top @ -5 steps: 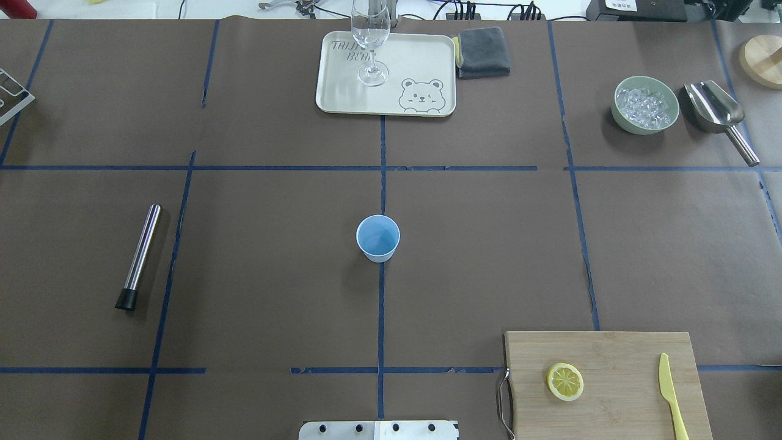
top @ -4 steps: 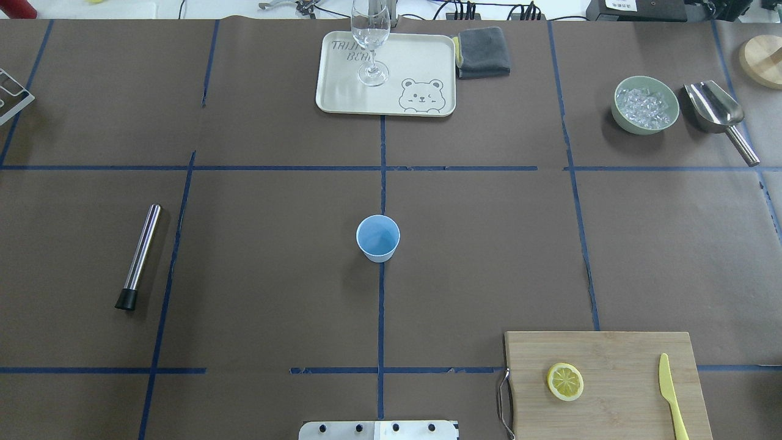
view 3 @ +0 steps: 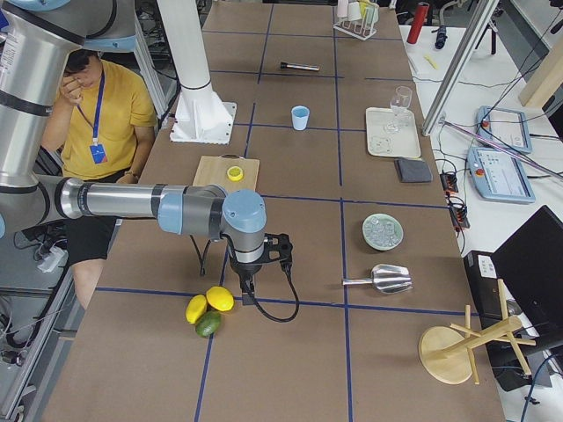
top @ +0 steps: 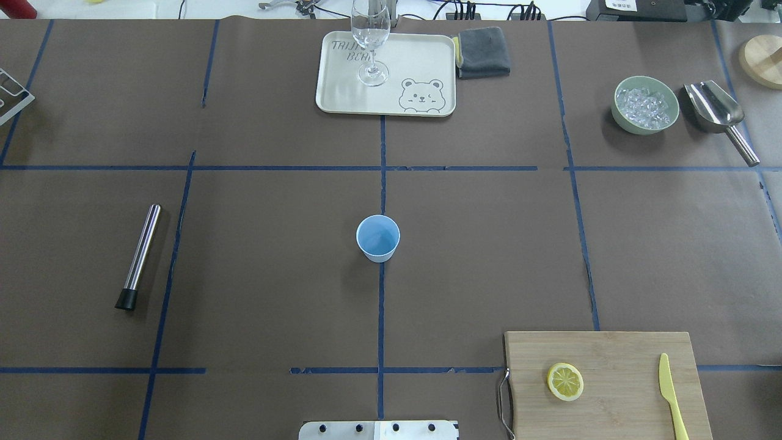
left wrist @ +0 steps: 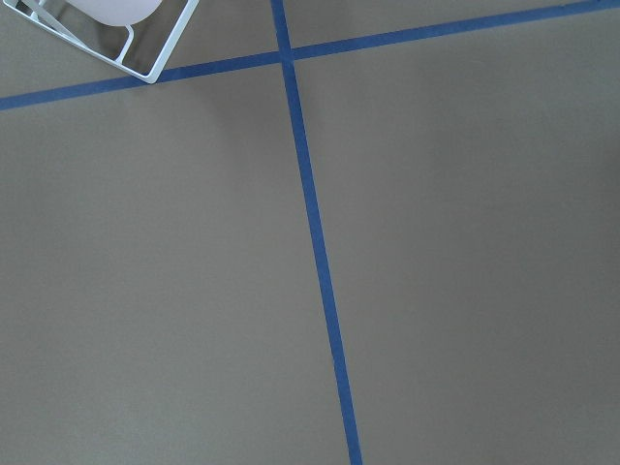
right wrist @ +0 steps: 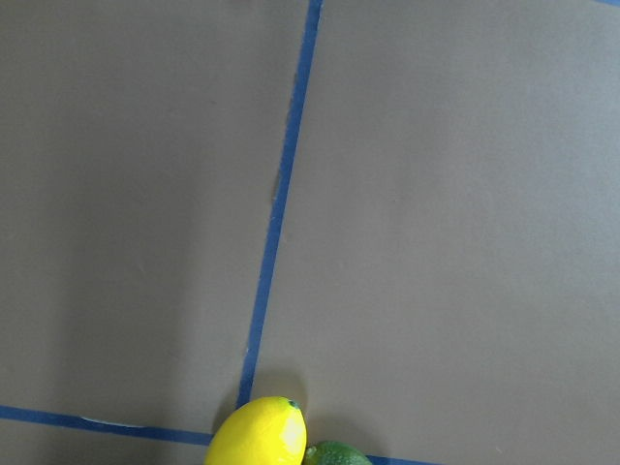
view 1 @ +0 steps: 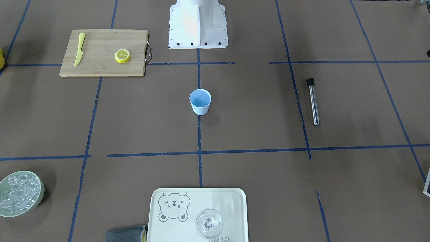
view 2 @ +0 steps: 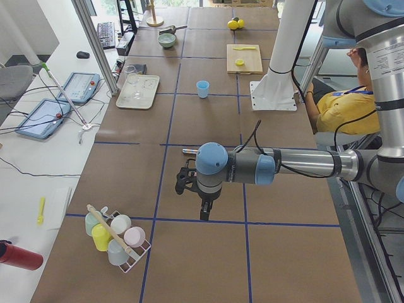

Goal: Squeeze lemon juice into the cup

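Note:
The pale blue cup (top: 378, 238) stands upright at the table's middle, also in the front view (view 1: 200, 101). A cut lemon half (top: 564, 381) lies face up on a bamboo cutting board (top: 617, 354) at the near right. My left gripper (view 2: 203, 211) shows only in the exterior left view, far from the cup, pointing down over bare table; I cannot tell if it is open or shut. My right gripper (view 3: 242, 286) shows only in the exterior right view, beside two whole lemons (view 3: 220, 299) and a lime; I cannot tell its state.
A yellow knife (top: 671, 391) lies on the board. A tray (top: 421, 55) with a wine glass (top: 371, 43), a grey cloth (top: 484, 52), a green bowl of ice (top: 646, 105) and a metal scoop (top: 718, 113) are at the back. A metal muddler (top: 139, 256) lies left. A cup rack (view 2: 117, 237) stands near my left gripper.

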